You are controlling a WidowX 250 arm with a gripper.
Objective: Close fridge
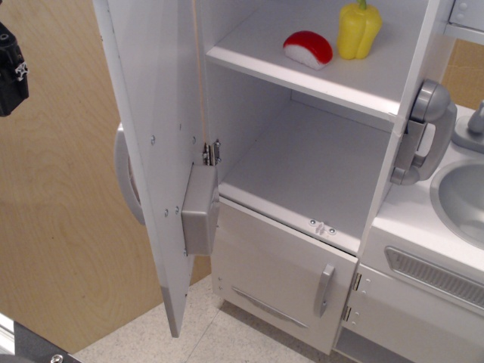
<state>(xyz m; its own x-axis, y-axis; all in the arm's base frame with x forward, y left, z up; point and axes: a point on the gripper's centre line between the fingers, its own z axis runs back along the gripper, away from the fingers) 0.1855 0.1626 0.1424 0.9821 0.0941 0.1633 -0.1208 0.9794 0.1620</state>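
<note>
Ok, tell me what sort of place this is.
Most likely a child's play kitchen set on a speckled floor by a wood panel. The white fridge stands with its door swung open, toy food sits on a shelf, including a yellow pepper, and a grey sink adjoins.

Pale speckled floor (227, 333) at bottom of frame — the tall white toy-kitchen fridge cabinet (302, 174) stands directly on it, beside the white sink unit with grey vent (431, 280). The open white fridge door (155, 151) hangs well above the floor — no contact. Light wood-grain wall panel (60, 212) meets the floor at left.
</note>
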